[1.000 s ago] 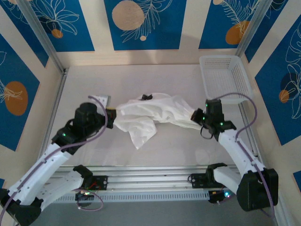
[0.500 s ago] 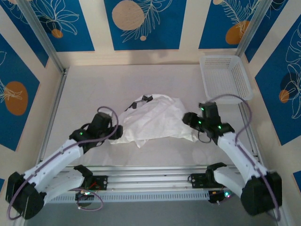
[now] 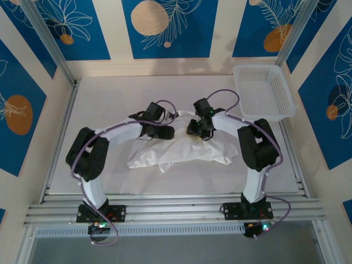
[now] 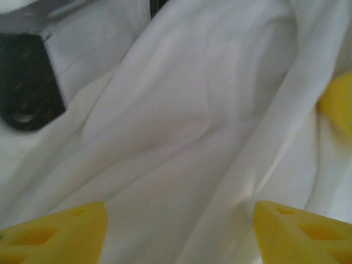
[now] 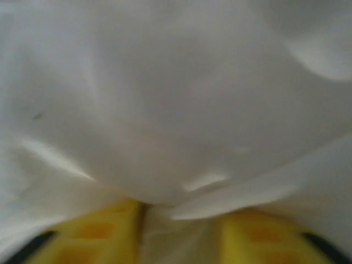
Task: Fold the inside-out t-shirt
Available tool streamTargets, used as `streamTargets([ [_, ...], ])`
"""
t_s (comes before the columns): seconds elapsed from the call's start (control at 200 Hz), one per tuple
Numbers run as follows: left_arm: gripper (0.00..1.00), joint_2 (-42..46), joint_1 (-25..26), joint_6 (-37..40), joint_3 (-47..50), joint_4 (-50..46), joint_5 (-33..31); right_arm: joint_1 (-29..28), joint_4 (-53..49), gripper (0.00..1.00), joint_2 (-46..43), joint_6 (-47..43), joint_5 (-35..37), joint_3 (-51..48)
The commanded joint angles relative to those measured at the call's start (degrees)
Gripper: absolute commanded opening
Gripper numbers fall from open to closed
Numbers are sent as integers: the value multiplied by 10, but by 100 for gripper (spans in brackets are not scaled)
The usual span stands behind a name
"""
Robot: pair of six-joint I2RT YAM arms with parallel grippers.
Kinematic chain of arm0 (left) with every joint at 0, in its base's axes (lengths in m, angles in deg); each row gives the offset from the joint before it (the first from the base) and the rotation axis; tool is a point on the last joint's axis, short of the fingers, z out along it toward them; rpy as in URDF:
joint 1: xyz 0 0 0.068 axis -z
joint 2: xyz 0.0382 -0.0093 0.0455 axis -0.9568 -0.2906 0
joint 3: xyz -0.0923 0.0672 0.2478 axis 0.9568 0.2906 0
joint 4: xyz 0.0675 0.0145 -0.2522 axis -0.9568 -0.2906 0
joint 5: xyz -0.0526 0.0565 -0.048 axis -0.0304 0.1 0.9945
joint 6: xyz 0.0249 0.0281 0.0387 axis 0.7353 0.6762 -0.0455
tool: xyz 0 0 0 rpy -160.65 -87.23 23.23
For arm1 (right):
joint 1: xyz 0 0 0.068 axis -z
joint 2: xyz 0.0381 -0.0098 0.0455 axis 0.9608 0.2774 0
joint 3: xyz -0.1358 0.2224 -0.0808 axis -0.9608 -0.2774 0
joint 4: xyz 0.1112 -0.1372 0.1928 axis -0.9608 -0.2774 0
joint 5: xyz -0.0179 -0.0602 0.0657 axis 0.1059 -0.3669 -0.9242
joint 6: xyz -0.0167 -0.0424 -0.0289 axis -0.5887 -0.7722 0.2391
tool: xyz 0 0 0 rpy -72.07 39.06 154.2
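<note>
One white table (image 3: 110,99) carries the whole set-up, with patterned blue and cream panels standing round it.

The inside-out t-shirt (image 3: 187,148) lies crumpled and wrinkled near the middle of the table, spread wider than deep. Its near hem is uneven and a flap points toward the bases.

A white plastic lattice basket (image 3: 261,67) sits at the far right corner, apart from the shirt.

The left arm (image 3: 118,132) and the right arm (image 3: 228,118) both arch inward over the cloth, and their wrists come close together above the shirt's far edge.

The left gripper (image 3: 168,132) is just above the fabric. In its wrist view the two yellow fingers (image 4: 55,231) stand well apart, jaws parted, with creased cloth lying across the gap and nothing pinched.

The right gripper (image 3: 193,131) is down on the fabric, just beside the left one. Its wrist view is blurred: the yellow fingertips (image 5: 104,231) sit fairly close, with a fold of white cloth bunched between them. Whether that fold is clamped or only lies in the gap cannot be told.
</note>
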Motion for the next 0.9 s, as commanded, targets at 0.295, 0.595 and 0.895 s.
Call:
streamTargets([
  [0.295,0,115,-61,-53,3,82,147,13,38,0,-283,-27,23,-169],
  [0.595,0,220,26,2,123,57,263,-28,48,0,-538,40,-14,-433],
  [0.895,47,218,72,-29,145,2,-37,-15,-21,39,-600,9,17,-378],
])
